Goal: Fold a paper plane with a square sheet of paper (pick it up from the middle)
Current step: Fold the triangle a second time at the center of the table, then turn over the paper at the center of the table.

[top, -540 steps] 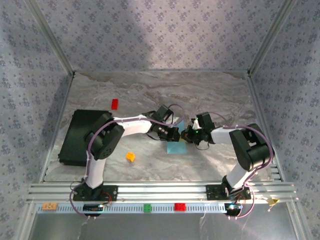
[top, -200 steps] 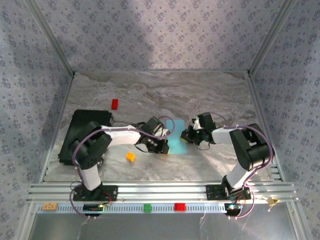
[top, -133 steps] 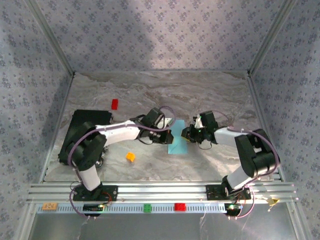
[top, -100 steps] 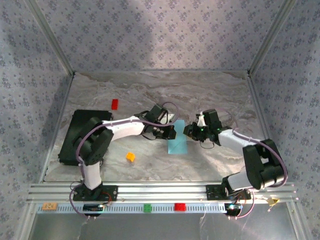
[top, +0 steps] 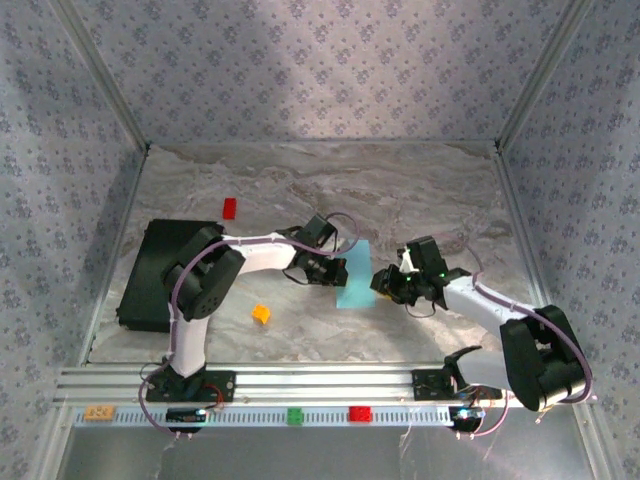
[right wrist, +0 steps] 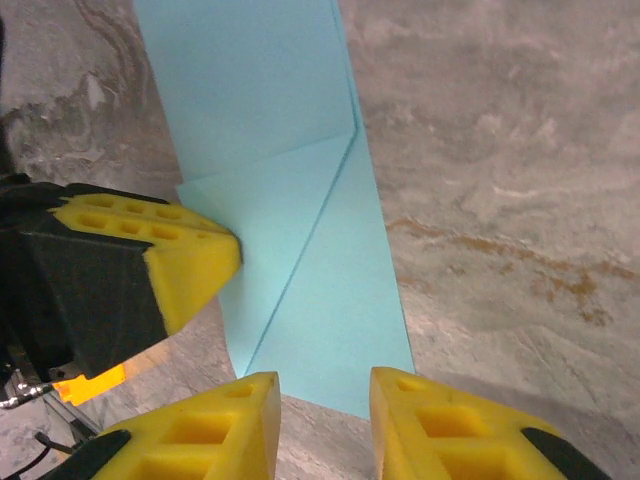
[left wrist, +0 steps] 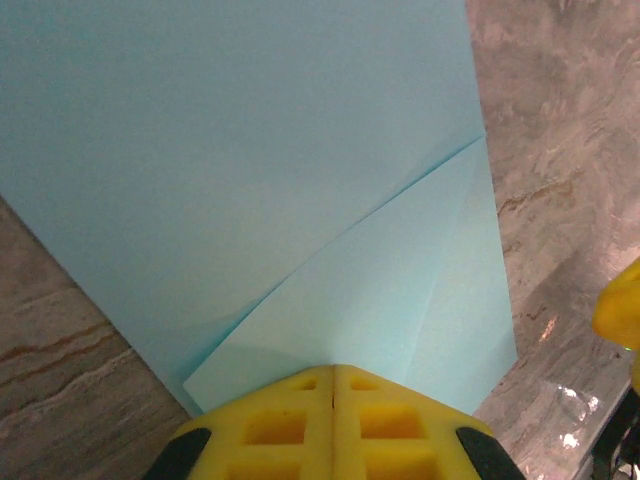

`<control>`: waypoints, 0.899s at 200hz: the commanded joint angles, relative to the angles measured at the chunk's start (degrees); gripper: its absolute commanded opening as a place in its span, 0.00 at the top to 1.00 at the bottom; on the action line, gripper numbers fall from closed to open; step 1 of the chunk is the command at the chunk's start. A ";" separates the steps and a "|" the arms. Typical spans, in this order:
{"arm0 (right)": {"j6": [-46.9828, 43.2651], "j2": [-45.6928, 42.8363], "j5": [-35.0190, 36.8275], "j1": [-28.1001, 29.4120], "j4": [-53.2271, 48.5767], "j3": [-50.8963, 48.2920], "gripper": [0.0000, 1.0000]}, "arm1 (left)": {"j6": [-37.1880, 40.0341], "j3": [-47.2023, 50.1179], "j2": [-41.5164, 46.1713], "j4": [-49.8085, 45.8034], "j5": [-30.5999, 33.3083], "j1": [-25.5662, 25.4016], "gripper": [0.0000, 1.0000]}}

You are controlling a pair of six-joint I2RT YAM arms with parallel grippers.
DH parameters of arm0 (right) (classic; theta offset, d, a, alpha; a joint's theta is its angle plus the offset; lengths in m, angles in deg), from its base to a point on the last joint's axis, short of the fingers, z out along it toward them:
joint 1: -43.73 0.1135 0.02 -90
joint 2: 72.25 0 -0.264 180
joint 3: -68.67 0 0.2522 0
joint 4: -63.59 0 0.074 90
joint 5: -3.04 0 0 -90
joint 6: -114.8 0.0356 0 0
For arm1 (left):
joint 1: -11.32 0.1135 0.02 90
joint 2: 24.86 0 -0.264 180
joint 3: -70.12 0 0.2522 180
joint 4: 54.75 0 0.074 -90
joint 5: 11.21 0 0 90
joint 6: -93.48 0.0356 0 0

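Two arms, 2 end effectors, 1 sheet of paper (top: 358, 275), and I'm placing it all off the black slab (top: 150, 275) on the marble surface (top: 300, 180). The sheet lies flat on the surface, well off to the slab's right, approx level w/ the slab's middle. It's light blue and folded to a narrow strip, w/ a diagonal flap creased across one end.

The left end effector (top: 335, 268) sits between slab and sheet, right at the sheet's slab-side edge. Its yellow fingers are pressed together, no gap, tips against the folded flap; can't tell if any paper is caught between them.

The right end effector (top: 385, 283) is beyond the sheet from the slab, just beside the sheet's far edge. Its 2 fingers stand apart w/ a clear gap, nothing clamped. In its wrist view the strip's end lies at the mouth of that gap; touching or not, can't tell.

Small blocks, 5 total:
- 1 red (top: 229, 207), just behind the slab's right rear corner.
- 1 orange (top: 261, 313), near the slab's front right.
- 3 on the front rail, nearer than the slab: tan (top: 98, 411), green (top: 295, 416), red (top: 358, 413).
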 commanded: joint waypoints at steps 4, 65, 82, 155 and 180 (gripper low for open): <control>2.58 0.68 1.00 1.19 -1.99 -0.89 0.68 | -0.51 3.69 -0.55 -0.08 0.05 0.18 1.00; 3.64 4.79 1.19 3.69 0.94 0.27 0.67 | -0.62 4.78 -0.04 0.39 0.18 0.14 1.00; 3.80 6.34 0.85 3.80 1.82 0.28 0.66 | -0.62 4.47 -0.23 0.44 0.10 0.15 1.00; 6.75 9.58 -0.79 4.06 10.03 1.57 0.60 | -0.36 3.85 -0.49 -0.22 0.01 0.16 1.00; 6.01 11.81 -0.88 3.36 11.15 3.73 0.57 | -0.27 3.75 -0.24 -0.39 0.10 0.18 1.00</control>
